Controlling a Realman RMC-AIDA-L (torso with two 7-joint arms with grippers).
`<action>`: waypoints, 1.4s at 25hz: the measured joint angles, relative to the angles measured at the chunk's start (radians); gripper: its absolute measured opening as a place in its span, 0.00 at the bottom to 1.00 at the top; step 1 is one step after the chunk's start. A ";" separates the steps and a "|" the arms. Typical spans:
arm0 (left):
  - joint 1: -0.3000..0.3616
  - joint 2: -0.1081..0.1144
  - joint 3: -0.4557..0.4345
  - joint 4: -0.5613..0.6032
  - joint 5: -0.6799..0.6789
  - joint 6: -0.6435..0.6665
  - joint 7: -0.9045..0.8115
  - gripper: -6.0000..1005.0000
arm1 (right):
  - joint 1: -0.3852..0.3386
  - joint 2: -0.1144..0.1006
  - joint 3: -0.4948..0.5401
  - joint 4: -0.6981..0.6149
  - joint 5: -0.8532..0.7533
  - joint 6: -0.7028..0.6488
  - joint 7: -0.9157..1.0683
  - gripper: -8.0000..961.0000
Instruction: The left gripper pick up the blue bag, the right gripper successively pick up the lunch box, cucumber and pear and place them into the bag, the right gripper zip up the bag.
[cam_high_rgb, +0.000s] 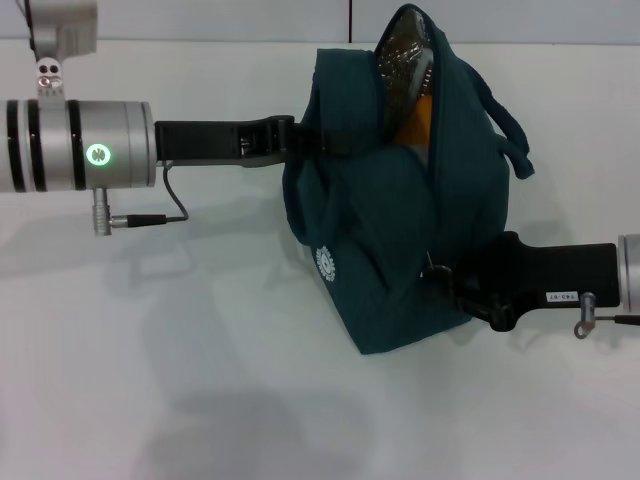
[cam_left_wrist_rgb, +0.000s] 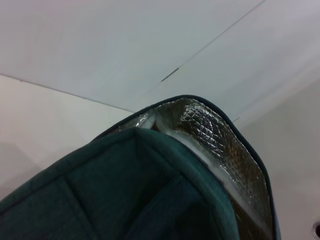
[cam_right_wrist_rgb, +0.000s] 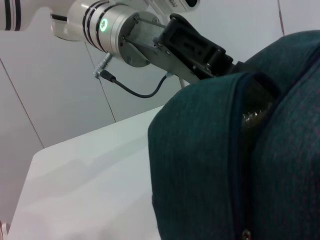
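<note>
The blue bag (cam_high_rgb: 400, 230) stands upright on the white table, its top gaping and showing silver foil lining (cam_high_rgb: 405, 55). An orange-yellow patch of the pear (cam_high_rgb: 413, 122) shows inside. The lunch box and cucumber are hidden. My left gripper (cam_high_rgb: 305, 140) comes in from the left and is shut on the bag's upper left side. It also shows in the right wrist view (cam_right_wrist_rgb: 220, 62). My right gripper (cam_high_rgb: 442, 275) is at the bag's lower right, closing on the ring zip pull (cam_high_rgb: 431, 268). The bag fills part of the left wrist view (cam_left_wrist_rgb: 125, 190) and the right wrist view (cam_right_wrist_rgb: 215, 160).
The white table (cam_high_rgb: 200, 380) spreads around the bag. A grey wall runs along its far edge (cam_high_rgb: 200, 20). The left arm's cable (cam_high_rgb: 165, 210) hangs under its silver wrist. The bag's cord handle (cam_high_rgb: 505, 125) droops to the right.
</note>
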 joint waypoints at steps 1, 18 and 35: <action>0.002 0.000 0.000 0.000 0.000 0.000 0.000 0.13 | -0.002 0.000 0.001 -0.001 0.000 -0.002 0.000 0.24; 0.013 0.008 0.000 0.003 -0.001 0.002 0.038 0.14 | -0.029 -0.017 0.006 -0.037 0.012 -0.166 0.034 0.02; 0.026 0.010 0.002 0.001 0.003 0.011 0.112 0.27 | -0.052 -0.045 0.036 -0.120 0.030 -0.227 0.128 0.02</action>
